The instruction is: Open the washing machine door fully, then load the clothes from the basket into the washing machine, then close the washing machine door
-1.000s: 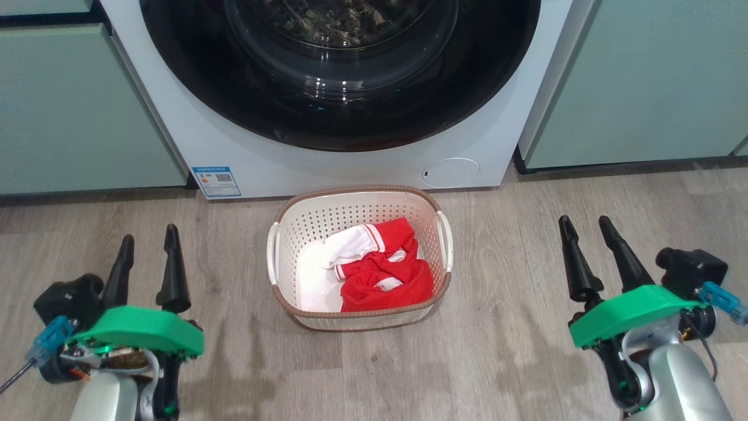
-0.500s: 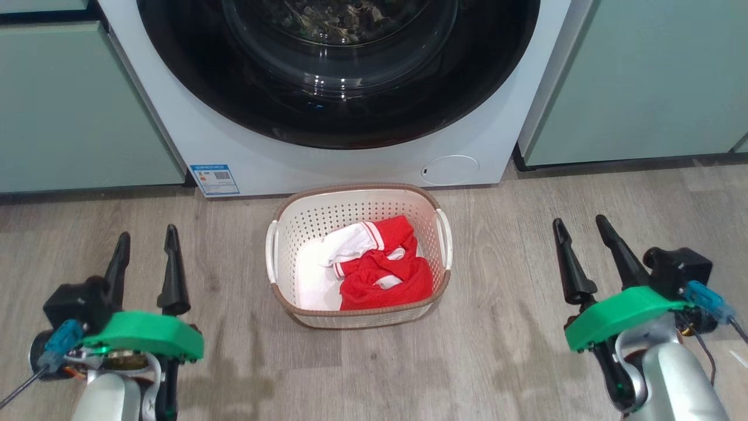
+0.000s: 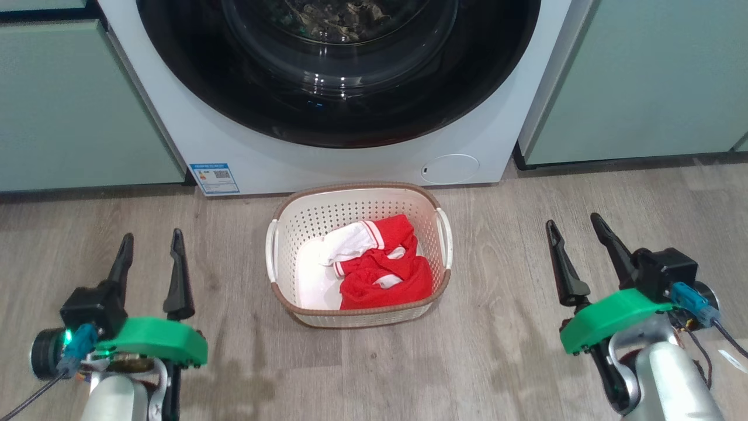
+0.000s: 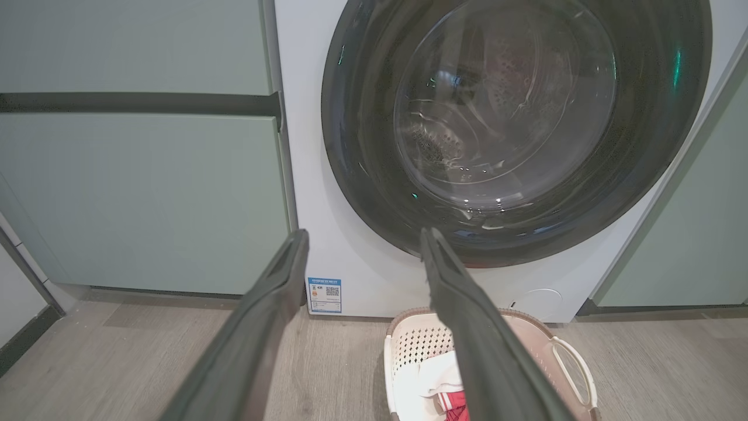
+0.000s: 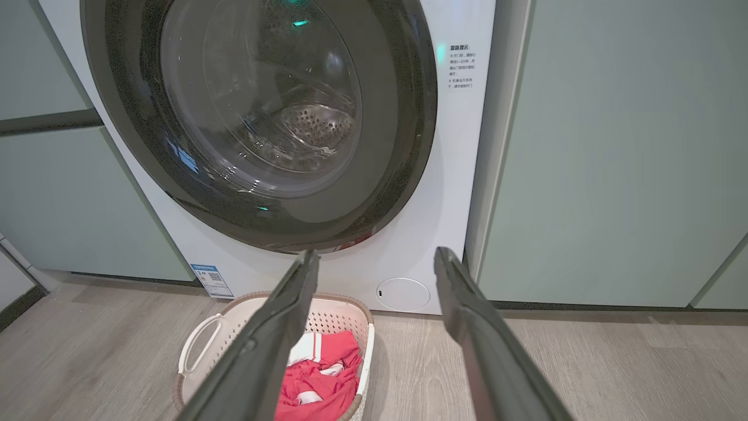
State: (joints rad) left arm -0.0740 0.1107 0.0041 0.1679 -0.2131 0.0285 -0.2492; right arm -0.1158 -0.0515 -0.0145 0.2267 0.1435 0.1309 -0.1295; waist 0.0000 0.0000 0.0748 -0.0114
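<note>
I see the washing machine door [image 3: 339, 70] shut flat against the front of the washing machine [image 3: 350, 166], its glossy black rim round the clear bowl and the steel drum dim behind the glass. The clothes [image 3: 383, 269] lie bunched in the basket [image 3: 356, 190], red fabric with a white sleeve on top, toward its right half. The basket stands on the wood-look floor [image 3: 514, 351] just in front of the machine, below the door, between the blue label [image 3: 215, 178] and the round filter cover [image 3: 450, 169]. My left gripper [image 3: 152, 235] hovers over the floor left of the basket, fingers spread apart, holding nothing. My right gripper [image 3: 573, 220] hangs on the basket's right, well apart from it, jaws wide and empty. Pale green cabinets [image 3: 70, 105] flank the machine on both sides.
</note>
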